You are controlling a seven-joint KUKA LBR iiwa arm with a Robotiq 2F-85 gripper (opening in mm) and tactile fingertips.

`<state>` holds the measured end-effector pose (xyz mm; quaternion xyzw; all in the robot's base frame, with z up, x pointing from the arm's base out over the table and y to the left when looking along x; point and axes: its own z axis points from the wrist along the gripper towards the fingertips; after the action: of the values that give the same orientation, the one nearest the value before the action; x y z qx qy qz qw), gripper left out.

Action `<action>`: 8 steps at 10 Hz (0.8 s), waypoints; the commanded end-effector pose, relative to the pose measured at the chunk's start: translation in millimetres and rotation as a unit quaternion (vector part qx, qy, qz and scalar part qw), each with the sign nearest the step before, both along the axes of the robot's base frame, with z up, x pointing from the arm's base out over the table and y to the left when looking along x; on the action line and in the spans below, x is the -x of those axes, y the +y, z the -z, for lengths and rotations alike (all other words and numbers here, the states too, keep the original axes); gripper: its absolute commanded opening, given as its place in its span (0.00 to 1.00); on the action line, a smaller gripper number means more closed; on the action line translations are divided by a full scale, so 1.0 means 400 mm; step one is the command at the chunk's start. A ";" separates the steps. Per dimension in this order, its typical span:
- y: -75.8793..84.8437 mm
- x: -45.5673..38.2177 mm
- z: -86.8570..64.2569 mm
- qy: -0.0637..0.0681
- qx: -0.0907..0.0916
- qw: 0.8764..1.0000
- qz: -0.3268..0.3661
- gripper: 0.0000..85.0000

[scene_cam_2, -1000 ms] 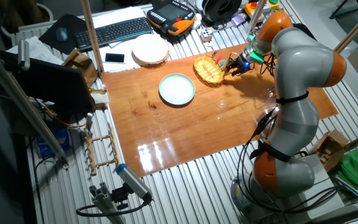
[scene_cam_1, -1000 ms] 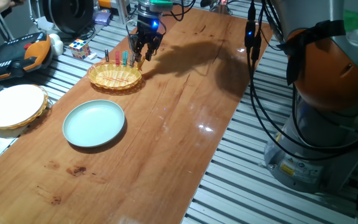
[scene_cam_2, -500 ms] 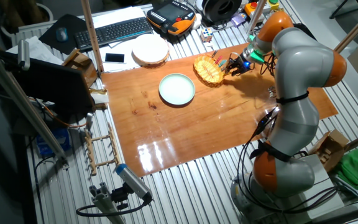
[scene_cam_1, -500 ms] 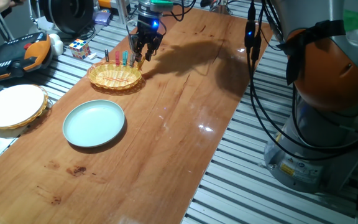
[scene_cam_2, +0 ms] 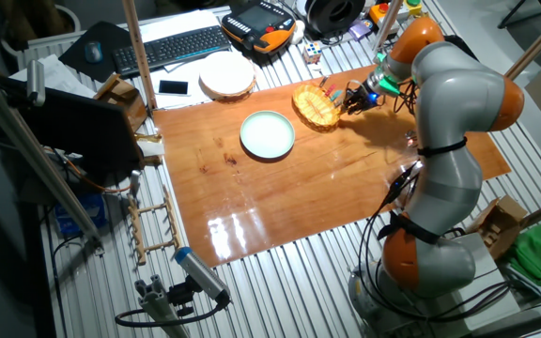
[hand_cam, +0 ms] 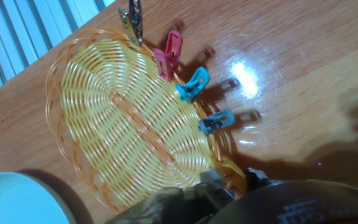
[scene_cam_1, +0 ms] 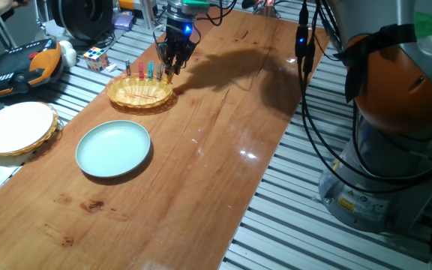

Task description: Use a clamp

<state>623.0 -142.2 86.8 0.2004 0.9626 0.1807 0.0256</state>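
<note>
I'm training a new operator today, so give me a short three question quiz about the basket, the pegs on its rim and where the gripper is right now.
1. True or false: the wicker basket holds loose pegs in its bowl.
2. Which thing is nearest the gripper? A: the pale blue plate. B: the yellow clamp. C: the red peg.
3. Fill in: in the hand view, the grey, red, teal and blue pegs are all clipped on the basket's ____.

Key
1. False. The bowl looks empty; the pegs sit on the edge.
2. B. The yellow clamp sits on the rim right at the fingertips; whether the fingers pinch it cannot be told.
3. Rim.
</note>
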 end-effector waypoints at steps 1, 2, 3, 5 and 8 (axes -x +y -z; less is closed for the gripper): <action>0.000 0.000 0.000 0.000 0.000 1.000 -0.002 0.05; 0.000 0.001 -0.001 0.000 0.001 1.000 -0.002 0.02; -0.001 0.002 -0.003 0.000 0.003 1.000 -0.002 0.01; -0.001 0.002 -0.009 0.000 0.007 1.000 0.000 0.01; -0.001 0.006 -0.045 0.003 0.015 1.000 0.003 0.01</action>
<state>620.6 -142.6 106.8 0.2029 0.9651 0.1637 0.0267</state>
